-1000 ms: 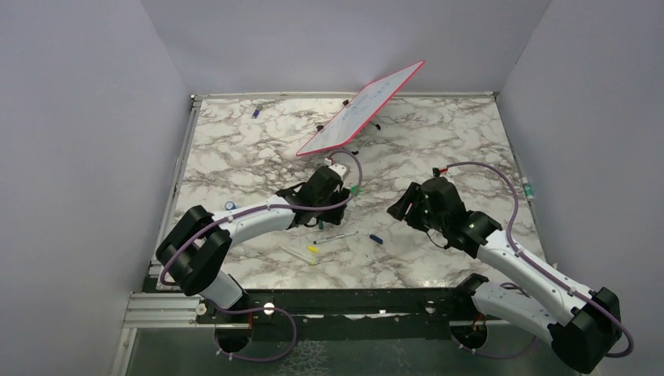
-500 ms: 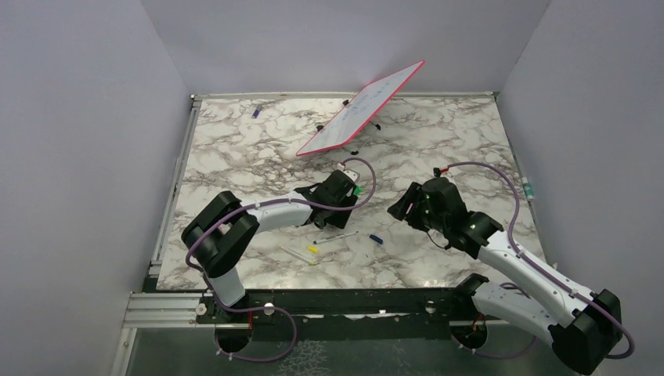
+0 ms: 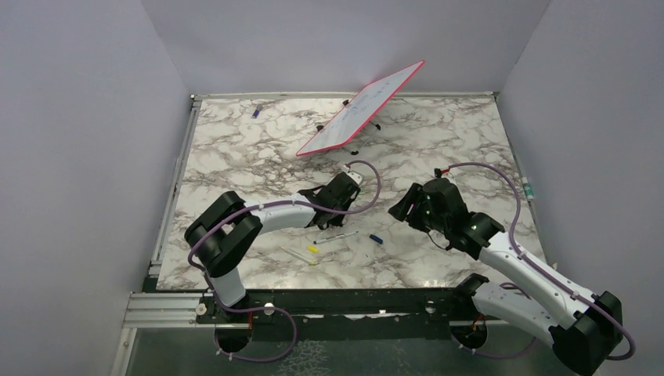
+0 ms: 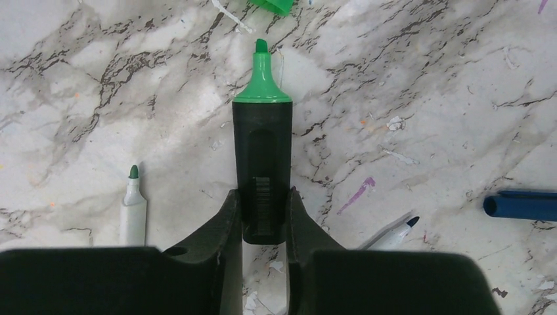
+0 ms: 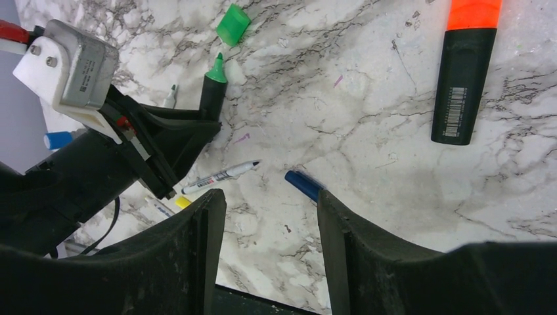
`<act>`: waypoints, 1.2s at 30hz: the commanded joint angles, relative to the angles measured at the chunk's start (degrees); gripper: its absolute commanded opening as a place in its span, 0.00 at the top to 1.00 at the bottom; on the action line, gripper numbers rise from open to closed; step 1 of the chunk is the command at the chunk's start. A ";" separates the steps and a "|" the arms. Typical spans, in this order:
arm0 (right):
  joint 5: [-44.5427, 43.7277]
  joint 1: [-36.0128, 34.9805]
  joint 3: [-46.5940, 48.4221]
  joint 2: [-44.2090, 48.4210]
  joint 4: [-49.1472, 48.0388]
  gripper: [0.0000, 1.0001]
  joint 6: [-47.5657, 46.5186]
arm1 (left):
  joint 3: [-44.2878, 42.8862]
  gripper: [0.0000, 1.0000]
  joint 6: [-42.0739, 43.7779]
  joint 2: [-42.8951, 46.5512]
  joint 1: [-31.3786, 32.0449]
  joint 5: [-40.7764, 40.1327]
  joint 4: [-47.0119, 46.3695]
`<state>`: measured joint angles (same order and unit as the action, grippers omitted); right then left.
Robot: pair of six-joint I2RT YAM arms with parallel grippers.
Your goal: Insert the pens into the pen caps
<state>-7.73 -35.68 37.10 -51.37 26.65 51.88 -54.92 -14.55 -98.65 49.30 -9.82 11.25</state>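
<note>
The left gripper (image 4: 261, 194) clamped the rear of the green highlighter (image 4: 262, 141) lying on the marble table (image 4: 427, 98), its tip aimed at the green cap (image 4: 272, 5) just ahead, seemingly for capping. The right gripper (image 5: 266, 203) hung nearby, jaws apart, empty.

A white marble-patterned desk (image 3: 258, 145) with grey-brown veins fills the middle of the overhead view. Up close its surface shows small ink marks and scuffs. Plain pale lavender-grey walls enclose it: a left wall (image 3: 78, 157) at 9 o'clock, a back wall (image 3: 313, 39) at 12 o'clock, a right wall (image 3: 595, 141) at 3 o'clock. A silver aluminium rail (image 3: 156, 311) lies at the 9 o'clock edge. A red-framed whiteboard (image 3: 364, 106) stands tilted towards 12 o'clock. The light is soft and even, with faint shadows.
</note>
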 commanded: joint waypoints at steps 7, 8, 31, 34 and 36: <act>0.05 -0.31 -0.70 5.60 1.71 0.42 0.59 | -0.19 0.91 -3.21 4.09 3.35 2.57 0.55; 0.69 -0.28 -0.88 5.91 1.47 0.42 0.48 | 0.07 0.91 -3.69 5.04 3.49 2.88 0.09; 12.80 -0.30 -1.67 1.66 -14.26 0.30 4.90 | 10.93 0.91 -11.54 21.20 4.23 19.67 -17.03; 14.82 -0.31 -1.74 -1.69 -17.87 0.30 4.82 | 11.60 0.91 -12.21 21.41 4.23 20.94 -18.38; 15.78 -0.34 -1.64 -3.79 -19.14 0.31 5.34 | 12.03 0.91 -12.78 21.48 4.23 21.24 -19.18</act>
<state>4.19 -35.68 34.94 -52.71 13.28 56.21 -44.01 -25.80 -78.67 53.28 8.21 -3.60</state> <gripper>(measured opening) 0.698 0.215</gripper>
